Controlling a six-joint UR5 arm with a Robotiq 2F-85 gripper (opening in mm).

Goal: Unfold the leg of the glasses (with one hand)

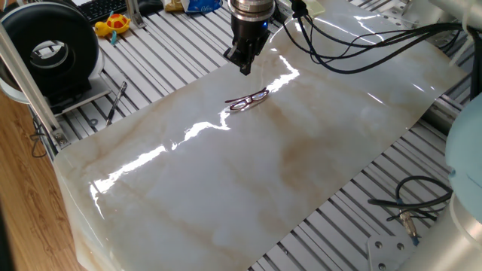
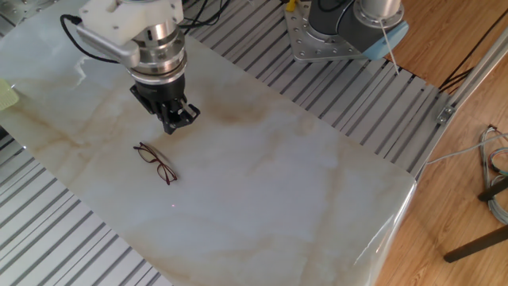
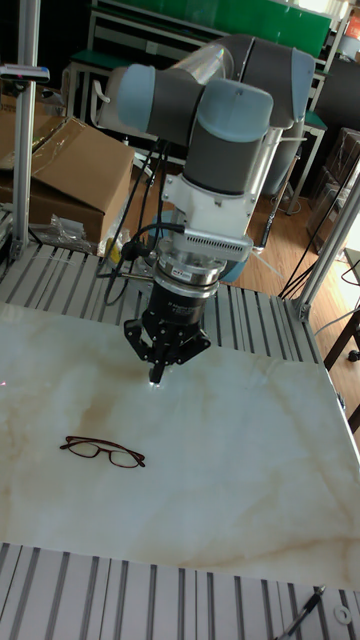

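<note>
Right now I am looking at a glossy cream marble-patterned sheet (image 1: pixel 286 158) lying over a table of ribbed aluminium slats (image 2: pixel 349 95), with bright glare streaking across it in one fixed view. Around the edges I am seeing a black round fan-like housing (image 1: pixel 49 45), a yellow rubber duck toy (image 1: pixel 113 24), a black pen-like tool (image 1: pixel 115 102) resting on the slats, and loose black cables (image 1: pixel 414 207) at the far corner; the tall fixed view is showing a brown cardboard box (image 3: pixel 65 175) and green shelving behind the arm. The small wire-rimmed glasses with the dark reddish-brown frame (image 2: pixel 155 163) are lying flat on the sheet, with no leg visibly swung out, though they are too small for me to be sure. The black two-fingered gripper on the silver wrist (image 2: pixel 176 121) is hanging above the sheet near the glasses but clear of them, holding nothing. In the tall fixed view the gripper (image 3: pixel 156 375) is sitting above and to the right of the glasses (image 3: pixel 103 452). Its fingers are pointing down with the tips drawn close together, apparently closed, though I cannot say whether a small gap remains.
</note>
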